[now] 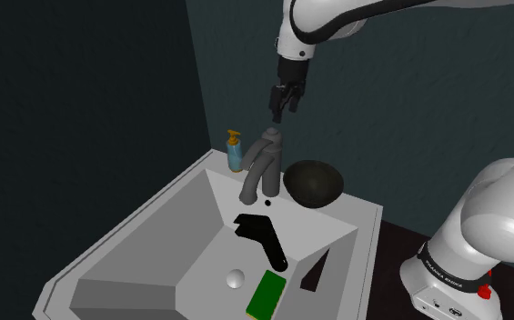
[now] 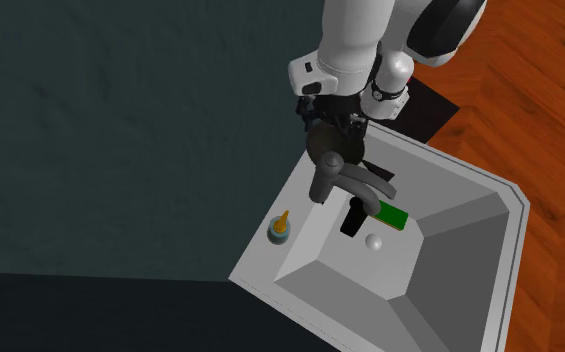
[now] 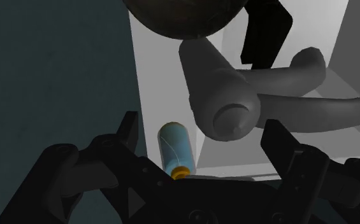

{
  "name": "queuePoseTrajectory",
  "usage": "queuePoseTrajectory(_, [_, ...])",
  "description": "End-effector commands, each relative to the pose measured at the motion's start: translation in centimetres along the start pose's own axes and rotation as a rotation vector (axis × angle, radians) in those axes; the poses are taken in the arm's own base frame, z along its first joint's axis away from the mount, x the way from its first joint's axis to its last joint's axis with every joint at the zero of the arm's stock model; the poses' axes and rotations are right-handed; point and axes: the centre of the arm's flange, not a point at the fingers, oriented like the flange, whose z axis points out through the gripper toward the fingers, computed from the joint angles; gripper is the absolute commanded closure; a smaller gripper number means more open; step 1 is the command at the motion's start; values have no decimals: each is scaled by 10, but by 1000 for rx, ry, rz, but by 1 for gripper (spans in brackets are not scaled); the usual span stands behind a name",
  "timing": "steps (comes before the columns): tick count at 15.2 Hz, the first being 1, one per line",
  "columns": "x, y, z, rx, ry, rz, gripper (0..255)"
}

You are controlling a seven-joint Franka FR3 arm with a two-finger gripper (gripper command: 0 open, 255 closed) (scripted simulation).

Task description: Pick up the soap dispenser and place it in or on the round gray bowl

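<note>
The soap dispenser (image 1: 235,151) is a small blue bottle with an orange pump. It stands upright on the sink's back rim by the wall, to the shoulder view's left of the grey faucet (image 1: 262,164). The round dark bowl (image 1: 313,182) sits on the rim on the faucet's other side. My gripper (image 1: 281,111) hangs open in the air above the faucet, higher than both and touching nothing. In the wrist view the gripper (image 3: 204,137) has its fingers wide apart, with the dispenser (image 3: 175,150) far below near one finger (image 3: 130,130) and the bowl (image 3: 185,16) beyond the faucet (image 3: 226,95).
The white sink (image 1: 164,232) has a deep basin with a drain (image 1: 236,279). A green block (image 1: 267,295) and a black angular piece (image 1: 264,238) lie inside it, toward the faucet. A dark wall rises right behind the rim. Wooden floor (image 2: 550,110) shows past the sink.
</note>
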Motion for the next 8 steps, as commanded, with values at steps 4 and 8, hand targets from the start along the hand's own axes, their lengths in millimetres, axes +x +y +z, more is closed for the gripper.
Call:
queuePoseTrajectory(4, [61, -1, 31, -3, -5, -14, 0])
queuePoseTrajectory(8, [108, -4, 56, -6, -10, -26, 0])
